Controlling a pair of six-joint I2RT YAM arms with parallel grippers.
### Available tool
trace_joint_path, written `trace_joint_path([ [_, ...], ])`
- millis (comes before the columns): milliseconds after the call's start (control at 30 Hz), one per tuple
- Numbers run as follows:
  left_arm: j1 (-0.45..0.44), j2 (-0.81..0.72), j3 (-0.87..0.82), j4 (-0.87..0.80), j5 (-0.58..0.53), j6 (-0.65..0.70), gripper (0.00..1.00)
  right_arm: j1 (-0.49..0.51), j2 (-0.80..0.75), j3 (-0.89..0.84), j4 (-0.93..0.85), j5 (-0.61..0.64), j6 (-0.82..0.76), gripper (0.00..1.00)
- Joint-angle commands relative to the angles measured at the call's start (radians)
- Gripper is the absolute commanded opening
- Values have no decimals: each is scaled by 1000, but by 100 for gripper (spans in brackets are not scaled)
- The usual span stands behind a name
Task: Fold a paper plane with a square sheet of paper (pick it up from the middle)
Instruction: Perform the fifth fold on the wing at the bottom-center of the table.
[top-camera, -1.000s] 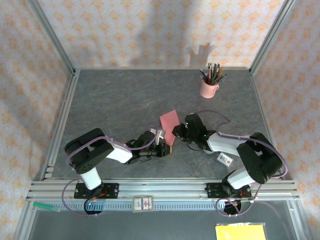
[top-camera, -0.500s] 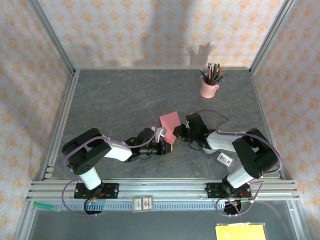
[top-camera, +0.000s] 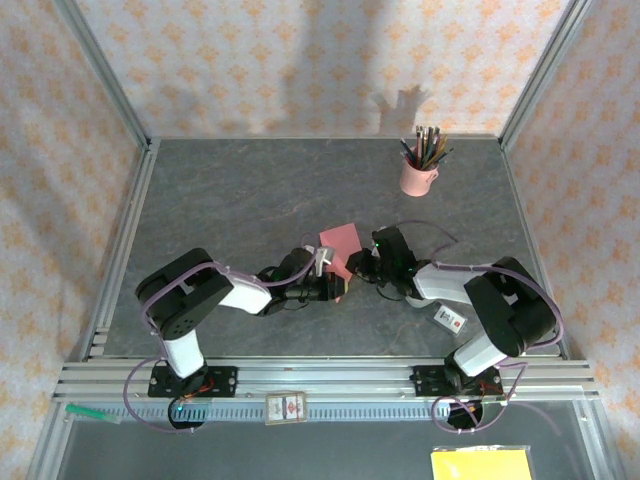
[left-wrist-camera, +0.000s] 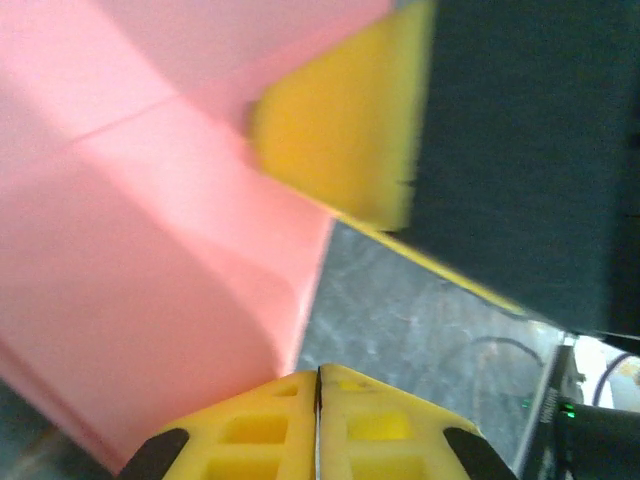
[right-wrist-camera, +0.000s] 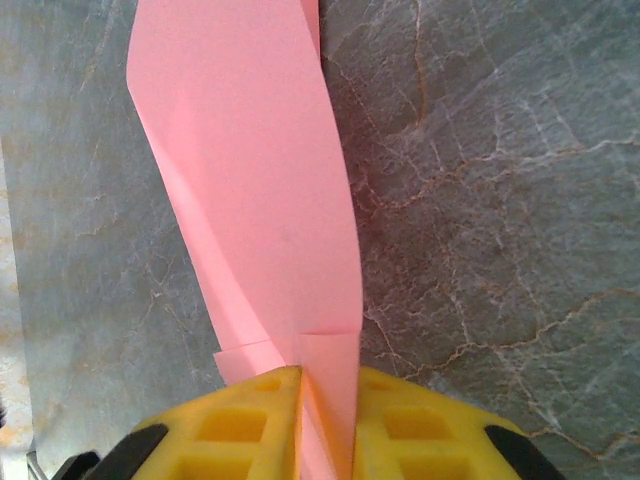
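Grey stone-look table (top-camera: 250, 200) with patterned walls around it, and both arms huddled over the middle. The square sheet of paper (right-wrist-camera: 260, 180) is right between them, already folded into a long narrow strip and lifted off the surface rather than lying flat. The right gripper (right-wrist-camera: 325, 400) has its near end pinched, with the pink running straight down between the yellow pads, and that grip looks the same as a second ago. What changed is on the other side: the left arm has swung its shoulder and elbow in closer, and the left gripper (left-wrist-camera: 318, 385) has squeezed a bit more so its pads now sit nearly together. The sheet's edge runs right down to those pads, but I honestly can't tell if any paper is actually caught in there. My guess is it's pressing in a crease while the right one holds things steady, so we're mid-fold and nowhere near a dart yet.
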Motion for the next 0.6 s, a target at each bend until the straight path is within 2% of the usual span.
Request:
trace_joint_path([
  [0, 14, 28, 20, -45, -4, 30, 10, -5, -13, -14, 23, 7, 5, 18],
  [567, 31, 52, -16, -121, 30, 77, 8, -79, 34, 69, -17, -29, -119, 19],
])
